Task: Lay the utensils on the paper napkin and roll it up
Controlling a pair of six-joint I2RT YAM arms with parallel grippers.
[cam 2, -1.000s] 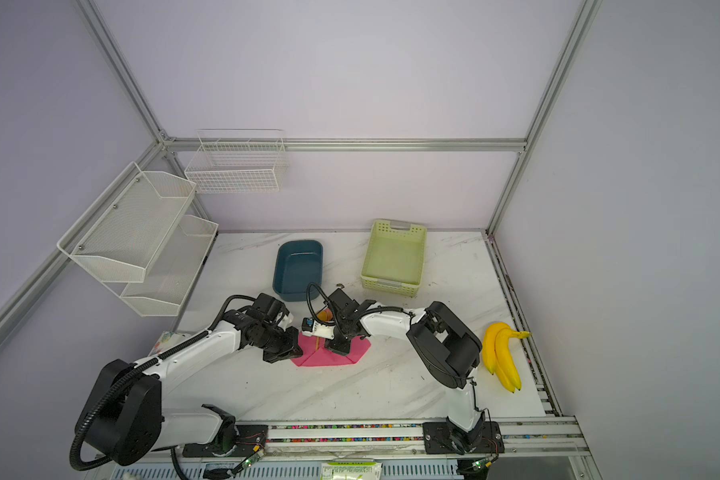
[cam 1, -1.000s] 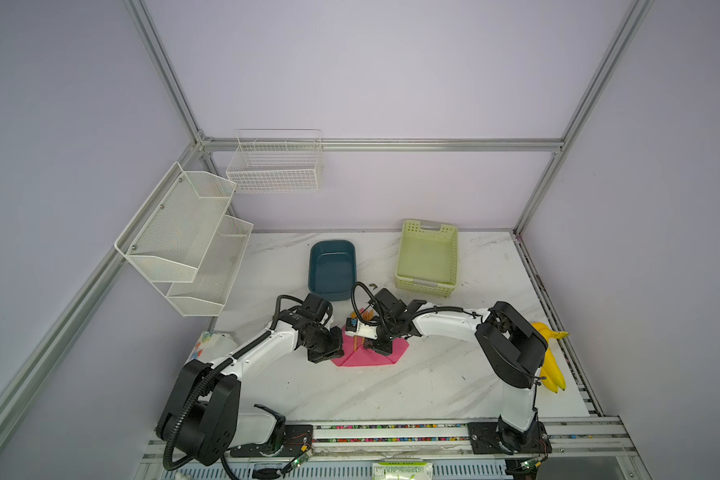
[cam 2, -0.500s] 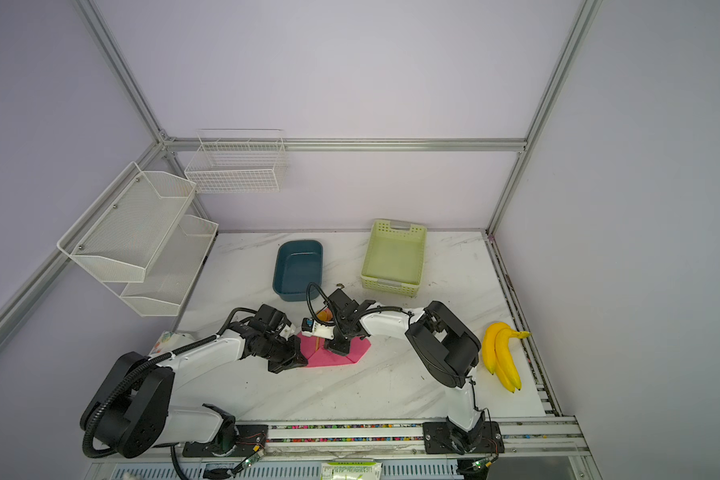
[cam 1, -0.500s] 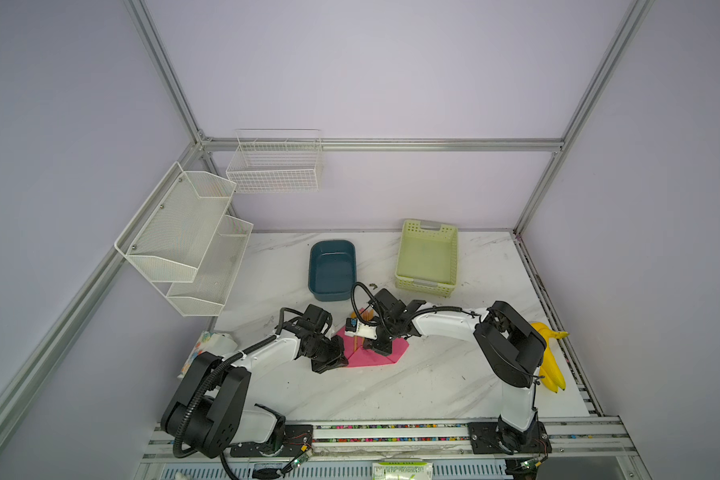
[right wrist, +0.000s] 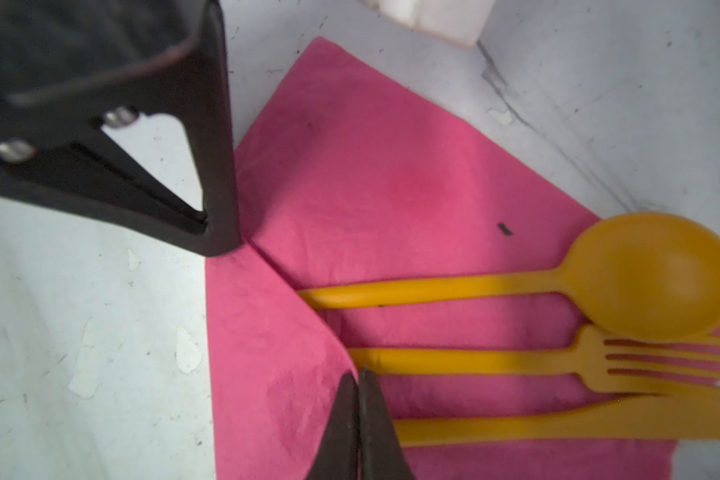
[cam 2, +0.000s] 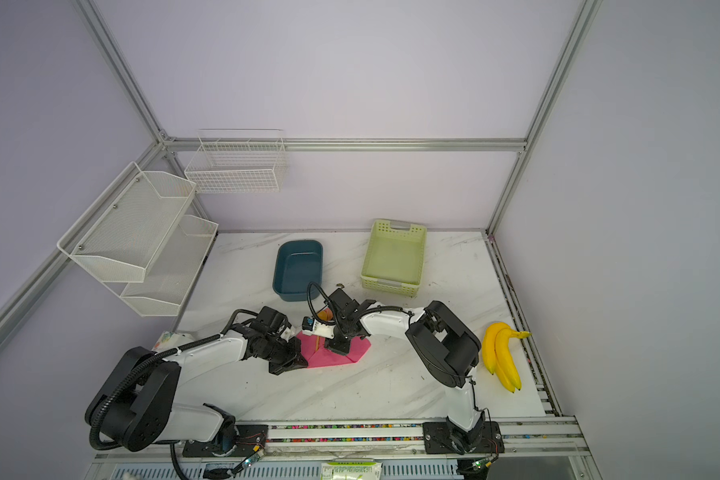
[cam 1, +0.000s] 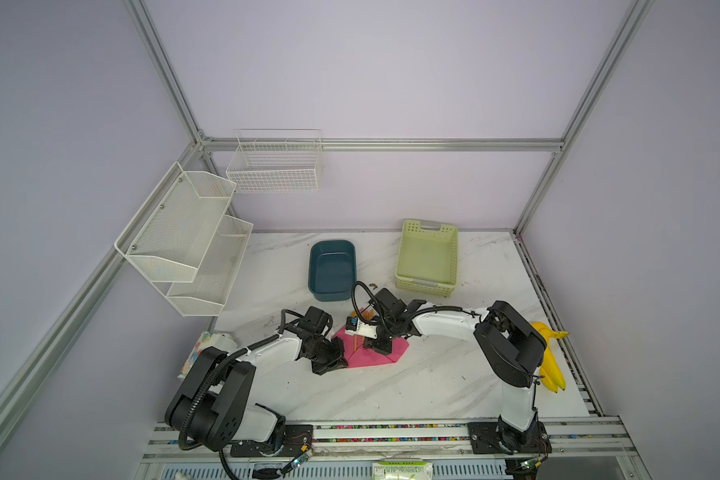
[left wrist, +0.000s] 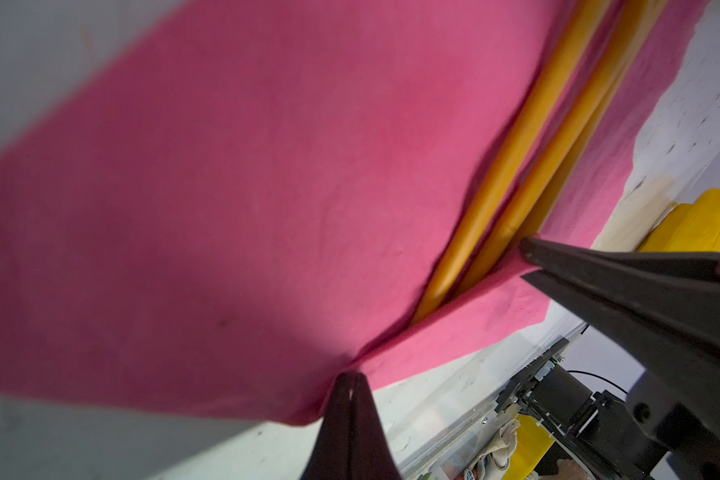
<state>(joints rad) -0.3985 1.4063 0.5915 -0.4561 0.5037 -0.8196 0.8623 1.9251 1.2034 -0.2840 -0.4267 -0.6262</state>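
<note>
Logged orange plastic utensils [right wrist: 474,358] already laid on magenta-pink paper napkin [right wrist: 371,166] near dark teal plastic tub [cam 1: 332,266], flaps folded but roll not yet made, left gripper [left wrist: 348,380] pinching its corner, right gripper [right wrist: 358,374] closed at flap edge.

Teal plastic tub [cam 1: 332,272] and pale-green perforated plastic basket [cam 1: 427,257] sit at the back of the white marble tabletop [cam 1: 412,382], yellow banana bunch [cam 2: 501,353] off right, white mesh shelf [cam 1: 184,232] wall-mounted left.
</note>
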